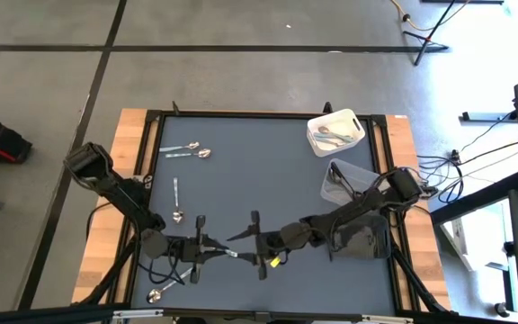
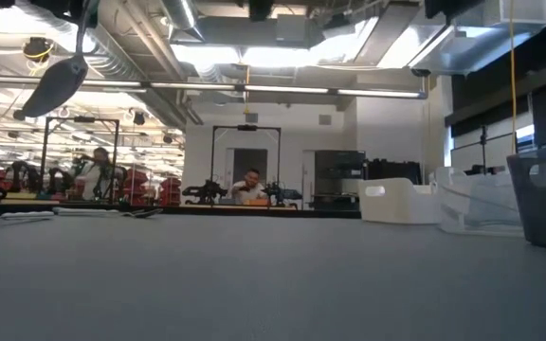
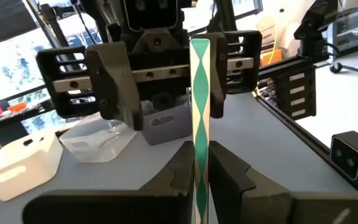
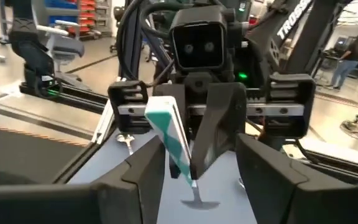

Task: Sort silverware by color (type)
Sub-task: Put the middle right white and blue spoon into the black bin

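I see the left gripper [image 3: 201, 165] pinching a green-and-white-handled spoon [image 3: 199, 93], its handle reaching toward the spread right gripper [image 4: 197, 165], just facing it mid-table.

A grey concrete floor [image 1: 241, 72] crossed by dark tape lines fills the upper part of the high view. In the low view, long ceiling lights [image 2: 282, 92] and ducts [image 2: 131, 57] run overhead, with white walls [image 2: 387, 123] at centre right. Two seated people [image 2: 246, 185] work at distant benches, centre and left.
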